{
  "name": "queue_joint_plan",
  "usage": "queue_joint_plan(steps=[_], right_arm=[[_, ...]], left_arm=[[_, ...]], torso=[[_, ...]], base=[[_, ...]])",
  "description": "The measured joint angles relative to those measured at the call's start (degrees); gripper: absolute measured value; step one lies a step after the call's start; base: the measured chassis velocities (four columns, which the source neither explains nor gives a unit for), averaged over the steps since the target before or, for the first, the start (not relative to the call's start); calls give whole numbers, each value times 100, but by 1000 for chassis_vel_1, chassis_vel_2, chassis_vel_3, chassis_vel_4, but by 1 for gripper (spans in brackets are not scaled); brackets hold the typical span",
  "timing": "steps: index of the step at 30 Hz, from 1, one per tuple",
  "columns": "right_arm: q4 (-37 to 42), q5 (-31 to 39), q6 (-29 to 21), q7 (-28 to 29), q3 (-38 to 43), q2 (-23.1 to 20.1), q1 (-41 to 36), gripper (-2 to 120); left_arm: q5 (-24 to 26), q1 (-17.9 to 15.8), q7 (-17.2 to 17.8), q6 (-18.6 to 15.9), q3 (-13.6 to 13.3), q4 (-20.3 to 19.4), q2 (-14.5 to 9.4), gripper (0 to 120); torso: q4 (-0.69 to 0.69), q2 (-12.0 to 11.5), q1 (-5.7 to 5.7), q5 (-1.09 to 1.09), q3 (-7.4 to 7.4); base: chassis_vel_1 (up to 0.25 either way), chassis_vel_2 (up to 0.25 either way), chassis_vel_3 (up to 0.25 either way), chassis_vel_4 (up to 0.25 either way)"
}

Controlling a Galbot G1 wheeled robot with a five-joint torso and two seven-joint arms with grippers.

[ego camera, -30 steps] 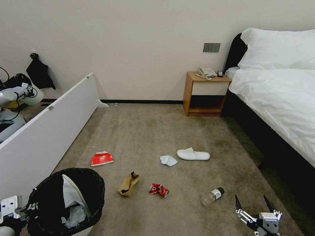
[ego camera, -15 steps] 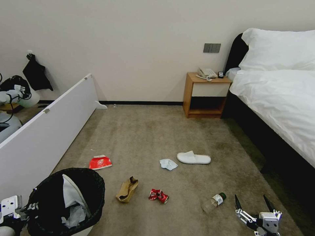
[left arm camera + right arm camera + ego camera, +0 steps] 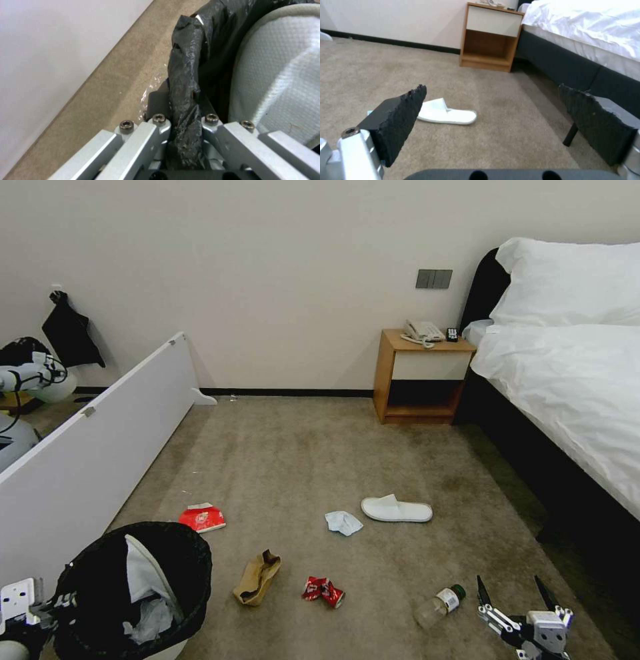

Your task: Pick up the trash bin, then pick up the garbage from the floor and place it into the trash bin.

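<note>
Beige carpet floor — bottle lies nearest the right tool, spread wide, empty. Left tool clamps the trash bin rim at lower left. Centre both pads before closing.

A wooden nightstand stands against the pale wall, just beside a bed with white bedding and a white pillow. A telephone rests on the nightstand's top. A grey switch plate sits on the wall above it. A long white board leans at the left, and a black cloth hangs on the wall beyond it.
</note>
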State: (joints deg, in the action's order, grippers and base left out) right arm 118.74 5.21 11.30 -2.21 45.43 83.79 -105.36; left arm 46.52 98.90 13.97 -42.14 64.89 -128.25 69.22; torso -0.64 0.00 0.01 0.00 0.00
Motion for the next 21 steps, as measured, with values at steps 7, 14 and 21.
queue_joint_plan(steps=[7,14,21], right_arm=[[0,-5,-5,0,0,2,4,100],[0,-8,-6,0,-1,3,4,100],[-14,-23,-50,123,-1,-16,68,100]], left_arm=[[-1,3,0,0,0,-1,6,4],[-1,12,1,0,2,-3,7,4],[-4,13,5,0,8,3,4,4]], torso=[[0,-1,0,0,0],[0,-1,0,0,0],[0,-1,0,0,0]], base=[[-70,54,56,-56],[-50,57,58,-58],[-34,37,28,-38]])
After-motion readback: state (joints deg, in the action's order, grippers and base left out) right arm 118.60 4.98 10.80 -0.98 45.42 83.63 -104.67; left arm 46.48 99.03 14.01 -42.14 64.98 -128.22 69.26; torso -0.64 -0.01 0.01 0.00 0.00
